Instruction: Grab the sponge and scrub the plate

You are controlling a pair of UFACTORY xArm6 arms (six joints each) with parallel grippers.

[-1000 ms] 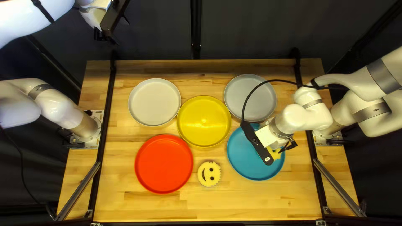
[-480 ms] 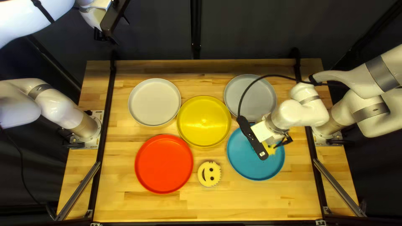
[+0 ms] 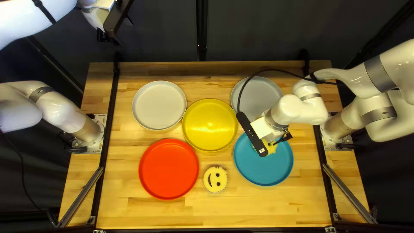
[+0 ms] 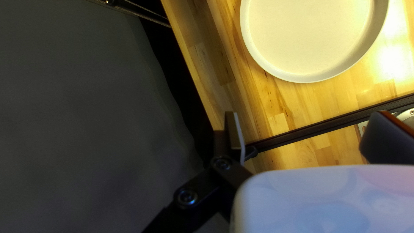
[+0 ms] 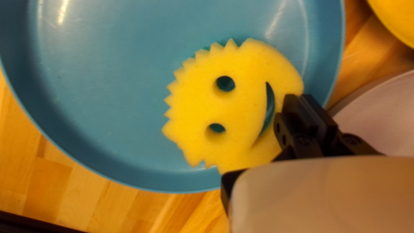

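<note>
Right hand (image 3: 270, 137) low over blue plate (image 3: 263, 172).

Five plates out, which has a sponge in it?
The blue plate: a smiley sponge lies in it, at the right gripper. The second sponge is on the table; none shows in the red plate, yellow plate, gray plate or off-white plate.

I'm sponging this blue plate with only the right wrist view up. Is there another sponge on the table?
Observer: Yes, a second smiley sponge lies between the red plate and the blue plate.
Operator: Is my left gripper holding anything?
Observer: No, the left wrist view shows it open, with nothing between its fingers.
Operator: Besides the red one, am I missing any plates?
Observer: One, the white plate, which lies above the red one in the top left view.
</note>
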